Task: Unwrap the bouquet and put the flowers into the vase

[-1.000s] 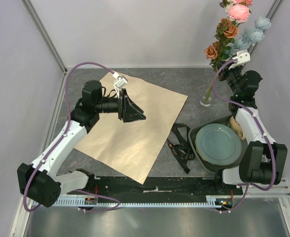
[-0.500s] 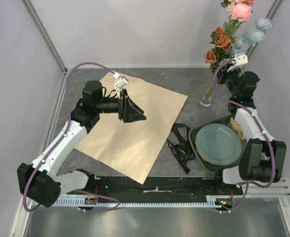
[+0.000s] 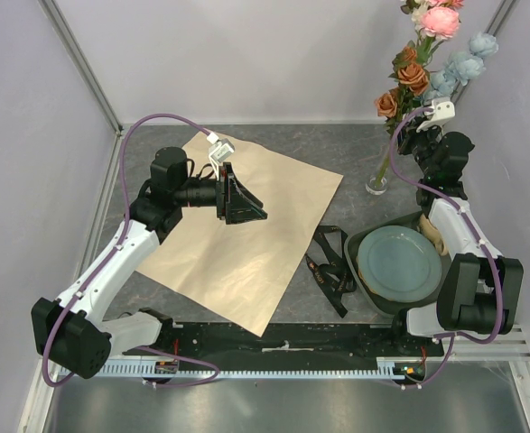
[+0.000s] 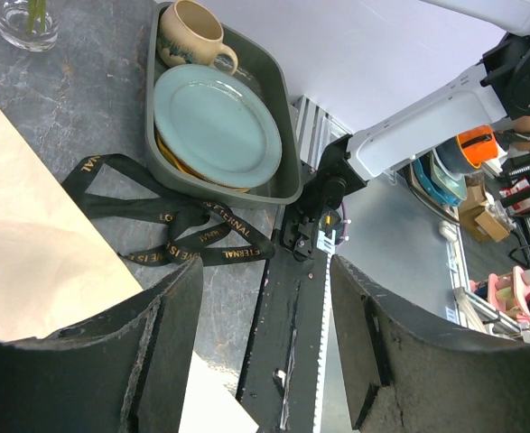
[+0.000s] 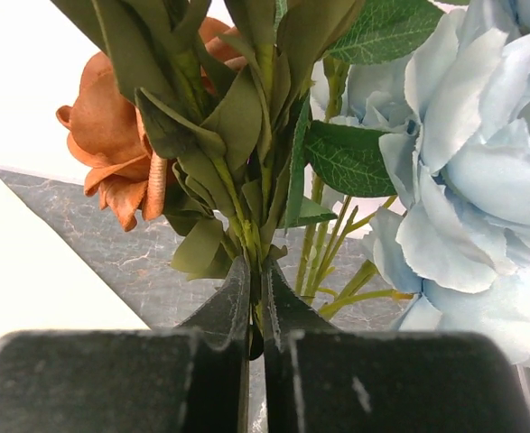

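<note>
The flowers, pink, rust-orange and pale blue, stand with their green stems in the small clear vase at the back right. My right gripper is shut on a green stem just below the leaves, its fingertips pinching it. The bouquet is undone. Its kraft paper lies flat on the table and the black ribbon lies loose beside it. My left gripper hovers open over the paper, with nothing between its fingers.
A dark tray at the front right holds a pale green plate and a beige mug. In the left wrist view the vase, mug, plate and ribbon show. Walls close in on both sides.
The flower heads have shifted slightly along with the right gripper, whose jaws have stayed shut on the stem. The left arm has not moved.
</note>
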Robot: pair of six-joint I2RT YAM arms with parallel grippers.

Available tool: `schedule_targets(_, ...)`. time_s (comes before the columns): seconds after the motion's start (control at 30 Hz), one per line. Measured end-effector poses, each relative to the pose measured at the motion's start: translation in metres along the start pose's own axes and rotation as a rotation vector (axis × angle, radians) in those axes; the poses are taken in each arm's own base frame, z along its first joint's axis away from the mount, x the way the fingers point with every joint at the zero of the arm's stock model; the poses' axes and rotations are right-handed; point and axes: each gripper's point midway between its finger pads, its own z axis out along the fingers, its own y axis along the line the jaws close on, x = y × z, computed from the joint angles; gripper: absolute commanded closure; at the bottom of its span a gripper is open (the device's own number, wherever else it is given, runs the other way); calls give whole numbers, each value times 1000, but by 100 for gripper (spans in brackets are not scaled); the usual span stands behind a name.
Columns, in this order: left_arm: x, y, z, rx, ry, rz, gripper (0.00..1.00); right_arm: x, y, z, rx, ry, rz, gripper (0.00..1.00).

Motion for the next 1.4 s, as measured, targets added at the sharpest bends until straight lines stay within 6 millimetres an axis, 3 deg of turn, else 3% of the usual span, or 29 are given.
schedule_targets(0.33,0,0,0,0,0,0,35,8,1,-1,-1,23,15,65)
schedule_targets(0.63,1,-1,1,4,3,0,35,20,6,-2,-3,72,28,53)
schedule_targets(1.4,2,-3,2,9,7,-1,35,4,24,-22,31,67,22,20)
